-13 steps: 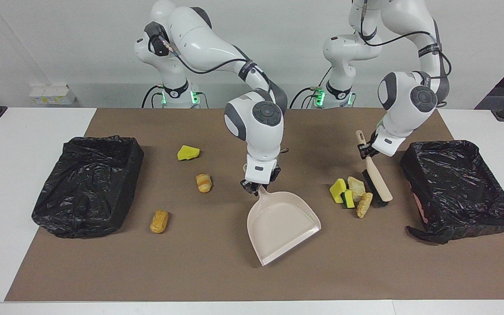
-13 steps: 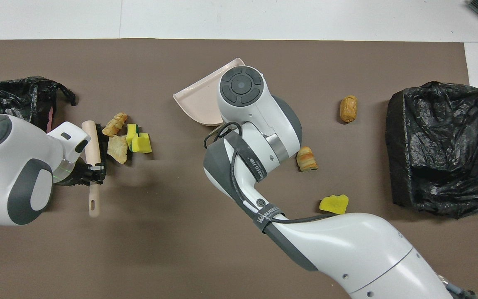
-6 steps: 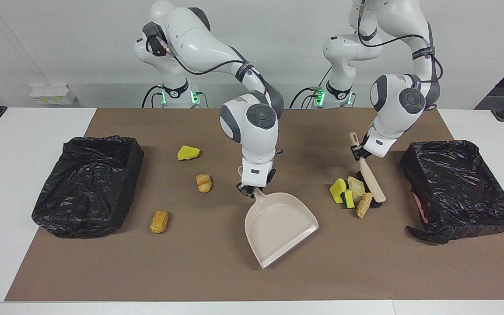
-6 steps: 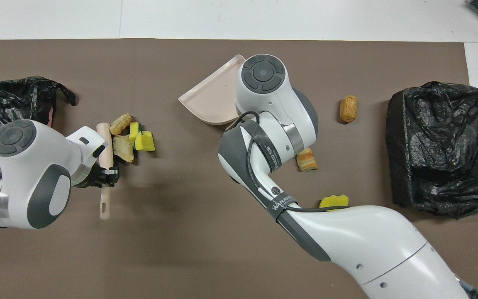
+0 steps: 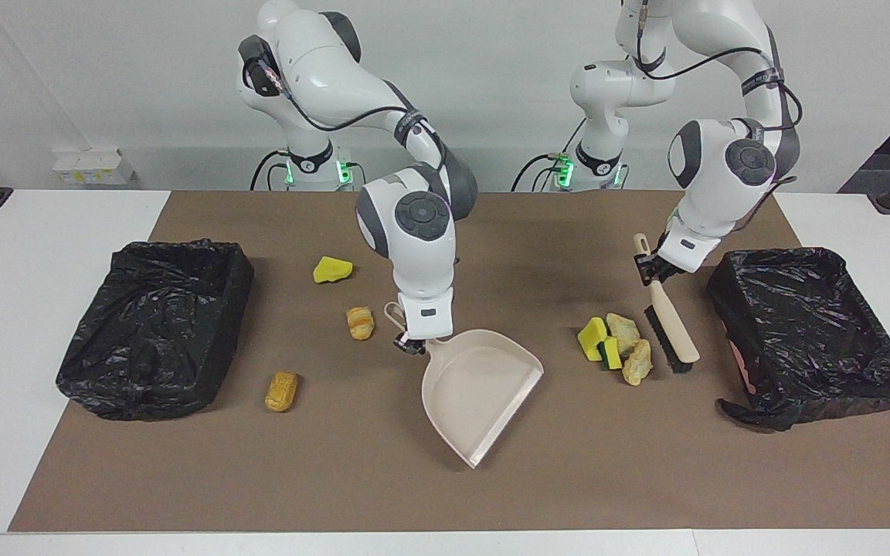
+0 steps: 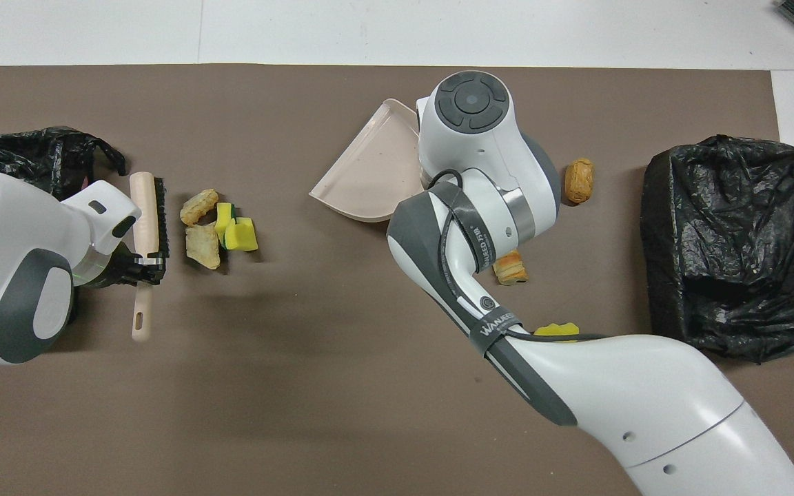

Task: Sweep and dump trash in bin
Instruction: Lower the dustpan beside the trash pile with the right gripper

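Two arms at the worktop, brush and dustpan in hand.
The left gripper had its jaws pinching the brush beside four scraps; the right gripper pinched the dustpan, three more scraps toward its end.

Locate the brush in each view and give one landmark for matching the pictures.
Facing view: the brush shows toward the right edge, held by the left gripper, beside the black bin.
Overhead view: the brush shows at the left.
Shared landmark: the cluster of scraps next to its bristles.
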Available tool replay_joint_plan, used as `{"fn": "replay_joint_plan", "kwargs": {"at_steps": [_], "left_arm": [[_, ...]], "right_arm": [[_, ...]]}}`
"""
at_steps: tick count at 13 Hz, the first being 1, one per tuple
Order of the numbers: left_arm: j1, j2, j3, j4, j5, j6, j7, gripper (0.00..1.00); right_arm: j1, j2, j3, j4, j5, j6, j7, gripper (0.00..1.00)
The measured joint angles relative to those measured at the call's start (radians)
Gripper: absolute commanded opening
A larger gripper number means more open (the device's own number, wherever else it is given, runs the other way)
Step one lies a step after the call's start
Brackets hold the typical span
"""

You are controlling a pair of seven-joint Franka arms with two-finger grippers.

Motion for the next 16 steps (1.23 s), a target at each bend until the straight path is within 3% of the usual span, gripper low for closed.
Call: {"fn": "replay_joint_plan", "kwargs": {"at_steps": [8,16], "left_arm": [[-0.003,0.061,-0.004,-0.040,0.006,0.052,0.067,0.00],[-0.093,0.061,-0.019,-0.109,-0.004,0.167,-0.007,0.00]], "right_arm": [[0.018,-0.055,0.012,-0.114,-0.020,0.052,-0.337,0.00],[0.023,-0.081,0.013,-0.164,-0.030,0.063,-0.389,0.00]]}}
